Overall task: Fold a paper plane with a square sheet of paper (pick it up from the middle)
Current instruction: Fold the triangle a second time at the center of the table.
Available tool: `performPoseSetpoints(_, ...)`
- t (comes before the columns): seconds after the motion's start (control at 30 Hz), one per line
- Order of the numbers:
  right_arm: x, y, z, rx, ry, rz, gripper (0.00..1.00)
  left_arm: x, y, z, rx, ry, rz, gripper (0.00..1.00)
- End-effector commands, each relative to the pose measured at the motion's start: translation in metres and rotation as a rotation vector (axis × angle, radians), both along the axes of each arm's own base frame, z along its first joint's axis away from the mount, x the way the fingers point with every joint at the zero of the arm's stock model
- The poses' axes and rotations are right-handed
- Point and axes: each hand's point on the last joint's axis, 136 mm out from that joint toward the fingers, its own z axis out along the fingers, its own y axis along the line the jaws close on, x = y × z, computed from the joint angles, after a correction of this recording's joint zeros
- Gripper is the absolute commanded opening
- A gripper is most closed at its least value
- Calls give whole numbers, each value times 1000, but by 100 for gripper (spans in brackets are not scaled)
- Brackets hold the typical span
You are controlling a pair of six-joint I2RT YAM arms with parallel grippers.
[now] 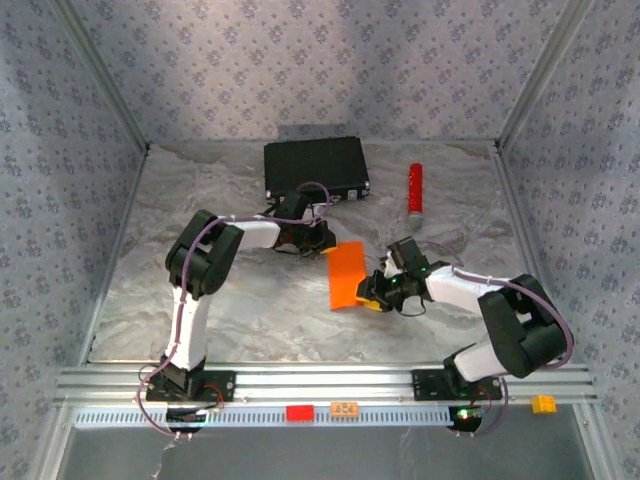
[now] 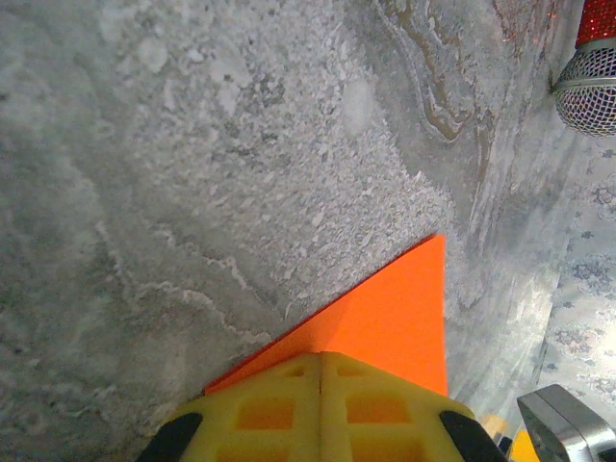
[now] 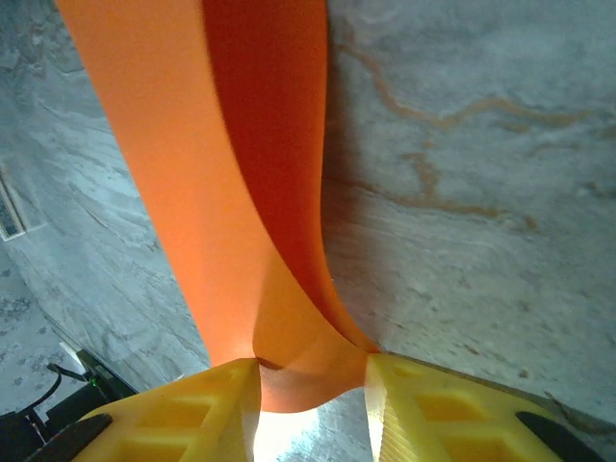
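yellow latticed fingers sit at the bottom of the right wrist view. the right gripper is part open around the paper. the sheet bows into a loop between the two fingers, touching both, then runs as a long smooth orange strip toward the upper left, one face bright and the other shaded darker.

at the bottom of the left wrist view the left gripper is clenched, its two yellow fingers pressed flat together along one seam. the tips rest on a pointed orange corner that spreads to both sides; whether that corner is pinched or merely pressed on, i cannot tell. upper right in that view is a silver mesh ball under a red glittery body, the end of the cylinder, which the top view blurs to a grey tip.

from above, the paper is at the centre of the table, a slanted oblong with the left gripper at its upper left corner and the right at its lower right edge. a flat black case lies at the back, with the cylinder to its right, apart from it. the table surface is grey-white, veined like marble.
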Motion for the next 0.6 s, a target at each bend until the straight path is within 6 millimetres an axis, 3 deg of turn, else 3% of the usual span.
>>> performPoseSetpoints(0.0, 9, 9, 9, 30, -17, -2, 36, -19, 6, -31, 67, 75, -8, 5)
performPoseSetpoints(0.23, 2, 3, 11, 1, -13, -2, 36, -18, 6, -31, 66, 75, -6, 5)
performPoseSetpoints(0.57, 10, 12, 34, 44, -74, 10, 37, -19, 7, -32, 69, 78, -8, 5)
